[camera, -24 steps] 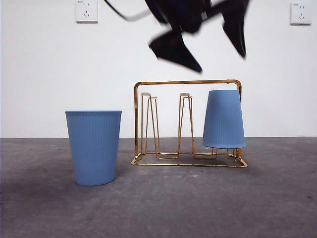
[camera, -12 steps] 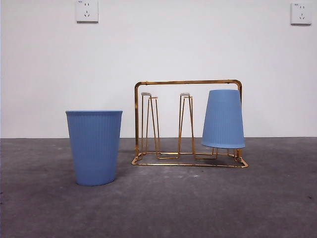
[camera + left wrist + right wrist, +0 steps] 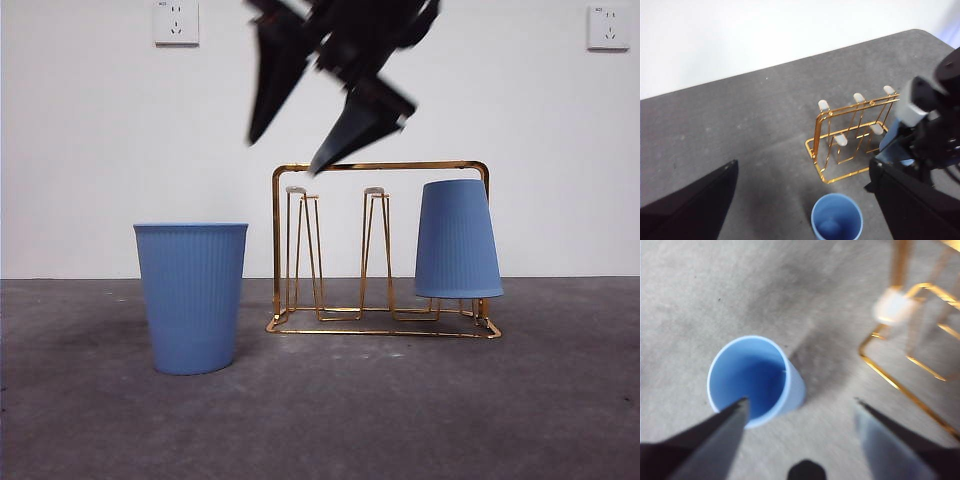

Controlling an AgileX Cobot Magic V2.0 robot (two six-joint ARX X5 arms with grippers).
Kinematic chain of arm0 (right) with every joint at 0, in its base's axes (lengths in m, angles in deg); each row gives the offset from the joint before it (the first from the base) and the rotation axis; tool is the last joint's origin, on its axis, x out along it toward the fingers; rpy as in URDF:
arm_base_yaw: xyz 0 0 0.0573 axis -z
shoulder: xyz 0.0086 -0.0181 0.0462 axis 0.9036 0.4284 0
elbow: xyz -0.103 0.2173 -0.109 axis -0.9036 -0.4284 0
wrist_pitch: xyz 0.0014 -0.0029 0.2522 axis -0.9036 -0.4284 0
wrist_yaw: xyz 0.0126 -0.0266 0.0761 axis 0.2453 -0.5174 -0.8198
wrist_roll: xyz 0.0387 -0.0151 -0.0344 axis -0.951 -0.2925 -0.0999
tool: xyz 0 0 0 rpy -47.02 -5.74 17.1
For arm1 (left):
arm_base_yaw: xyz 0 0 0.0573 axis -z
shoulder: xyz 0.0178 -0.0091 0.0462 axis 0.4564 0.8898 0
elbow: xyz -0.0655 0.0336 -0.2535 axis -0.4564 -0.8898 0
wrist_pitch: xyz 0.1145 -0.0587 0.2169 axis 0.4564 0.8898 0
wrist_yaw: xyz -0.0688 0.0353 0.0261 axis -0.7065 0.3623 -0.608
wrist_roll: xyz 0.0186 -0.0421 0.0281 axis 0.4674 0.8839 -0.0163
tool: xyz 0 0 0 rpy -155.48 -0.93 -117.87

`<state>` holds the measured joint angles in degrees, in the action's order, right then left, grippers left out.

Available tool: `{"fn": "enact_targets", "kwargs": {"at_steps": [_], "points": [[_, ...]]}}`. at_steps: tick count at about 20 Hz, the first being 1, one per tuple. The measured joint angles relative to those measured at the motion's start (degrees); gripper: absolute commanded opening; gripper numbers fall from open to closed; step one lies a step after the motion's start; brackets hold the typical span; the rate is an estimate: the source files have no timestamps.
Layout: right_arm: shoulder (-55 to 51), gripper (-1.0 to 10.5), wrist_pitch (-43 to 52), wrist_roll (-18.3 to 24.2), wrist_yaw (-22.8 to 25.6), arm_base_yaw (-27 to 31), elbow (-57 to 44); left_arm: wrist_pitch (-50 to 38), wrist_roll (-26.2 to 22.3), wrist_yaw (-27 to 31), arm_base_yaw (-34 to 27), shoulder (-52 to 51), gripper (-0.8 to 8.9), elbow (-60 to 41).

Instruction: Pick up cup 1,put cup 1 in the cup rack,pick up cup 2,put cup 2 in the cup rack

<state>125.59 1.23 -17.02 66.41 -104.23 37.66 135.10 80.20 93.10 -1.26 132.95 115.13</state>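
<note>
R gripper (image 3: pixel 320 130) – open, above upright cup (image 3: pixel 191 297)

Grey table (image 3: pixel 420 420) bears 1 blue cup (image 3: pixel 190 297), gold rack (image 3: pixel 380 250).

Front low, level; wrists high, looking down; share cup rack (image 3: pixel 380 250), blurred in right wrist view only.

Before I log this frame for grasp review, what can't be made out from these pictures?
- Front view: which arm the dark gripper above the cup rack belongs to; blurred, cut by the top edge.
- Front view: which prong carries the upside-down blue cup; the cup covers it.
- Right wrist view: the rack's prongs; motion-blurred.
- Left wrist view: the racked cup; the other arm hides most of it.
</note>
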Motion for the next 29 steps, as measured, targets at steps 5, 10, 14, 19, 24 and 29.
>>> {"fn": "enact_targets", "kwargs": {"at_steps": [5,10,14,19,24,29], "points": [[5.5,4.2,4.7,-1.3,0.2,-2.3,0.0,3.8,-1.0,-0.1,-0.7,-0.3,4.39,-0.2],[10.3,4.1,5.3,-2.2,2.2,-2.8,0.0,4.2,-1.2,-2.9,-0.7,-0.3,4.38,-0.2],[13.0,0.8,5.1,-2.6,2.6,-2.9,0.0,4.2,-1.2,-9.1,-0.8,-0.3,4.39,-0.2],[13.0,-0.1,5.5,-2.4,2.6,-3.3,0.0,-2.4,1.5,-23.1,-0.8,-0.3,4.39,-0.2],[2.7,-0.1,4.2,-1.1,5.7,-3.3,-0.4,-13.0,6.7,-31.7,-0.8,-0.3,4.39,-0.3],[-22.5,-0.1,7.9,0.7,14.3,-3.3,-0.3,-39.5,18.6,-40.1,-0.8,-0.3,4.39,-0.3]]}}
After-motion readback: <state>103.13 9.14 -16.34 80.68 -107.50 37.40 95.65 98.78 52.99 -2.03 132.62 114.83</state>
